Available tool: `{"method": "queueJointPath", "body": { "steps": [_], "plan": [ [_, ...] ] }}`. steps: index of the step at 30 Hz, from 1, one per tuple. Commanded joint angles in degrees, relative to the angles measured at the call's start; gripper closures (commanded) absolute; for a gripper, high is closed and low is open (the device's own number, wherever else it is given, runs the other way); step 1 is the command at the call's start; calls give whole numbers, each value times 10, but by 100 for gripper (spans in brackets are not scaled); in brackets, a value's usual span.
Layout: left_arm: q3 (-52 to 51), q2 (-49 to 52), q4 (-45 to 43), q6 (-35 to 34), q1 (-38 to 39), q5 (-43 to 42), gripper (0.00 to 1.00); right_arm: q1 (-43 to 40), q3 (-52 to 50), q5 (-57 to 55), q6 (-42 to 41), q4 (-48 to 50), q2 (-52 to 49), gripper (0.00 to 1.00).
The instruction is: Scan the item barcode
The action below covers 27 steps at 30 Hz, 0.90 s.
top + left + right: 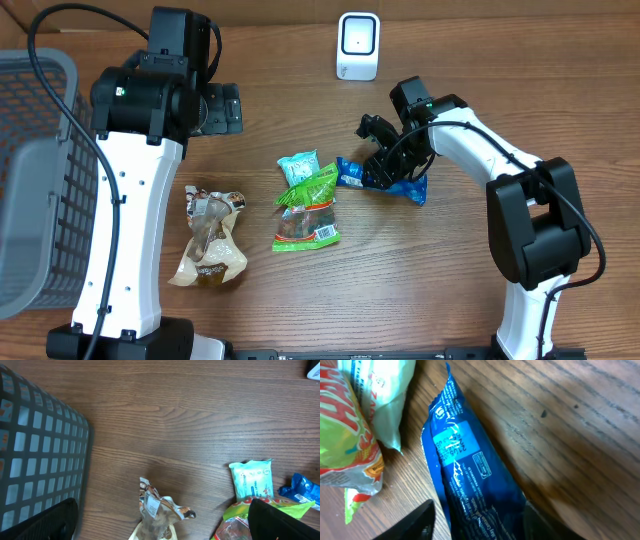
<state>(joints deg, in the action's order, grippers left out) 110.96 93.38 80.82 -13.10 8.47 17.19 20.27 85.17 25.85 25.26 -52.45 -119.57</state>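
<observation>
overhead: the white scanner [358, 45] stands at 12 o'clock on the wooden tabletop [480, 60], and a grey mesh basket [40, 120] sits at 9 o'clock. four packets lie near the middle. a beige packet [208, 238] is at 8 o'clock and a green packet [308, 212] is in the centre. a mint packet [298, 166] touches the green one's 12 o'clock edge, and the blue packet [350, 173] is at its 2 o'clock. the right tool [390, 175] sits low over the blue packet and hides its middle, so only the two ends show. the left tool [228, 108] hangs at 10 o'clock over bare wood, well apart from the packets.

left wrist: its two dark fingers [45, 522] show at 7 and 5 o'clock, spread wide with nothing gripped, so this tool is open. the basket fills 9 o'clock and the beige packet lies at 6. the mint and green packets are at 4, and the blue one is at the 3 o'clock edge.

right wrist: the blue packet runs from 11 o'clock down to 6, flat on the wood. the jaws stand apart, one on each side of it. the finger at 7 o'clock [410, 525] has a strip of wood between it and the wrapper. the one at 5 o'clock is close against the wrapper, and contact cannot be told. this tool is open and is not clamping the packet.
</observation>
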Motion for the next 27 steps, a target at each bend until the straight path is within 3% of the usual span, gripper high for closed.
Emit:
{"method": "queueJointPath", "body": {
  "steps": [1,7,12,17,27],
  "plan": [
    [10,-12,0,9,-2,8,1,-1,3,23,23,1,-8,50],
    [10,-12,0,9,-2,8,0,-2,3,23,22,9,-35,72],
    [10,-11,0,9,-2,8,0,-2,2,25,22,4,-54,75],
    [10,-12,0,9,-2,8,0,-2,5,28,13,-2,-54,96],
    [10,-12,0,9,-2,8,0,-21,129,-8,-110,-114,-51,96]
  ]
}}
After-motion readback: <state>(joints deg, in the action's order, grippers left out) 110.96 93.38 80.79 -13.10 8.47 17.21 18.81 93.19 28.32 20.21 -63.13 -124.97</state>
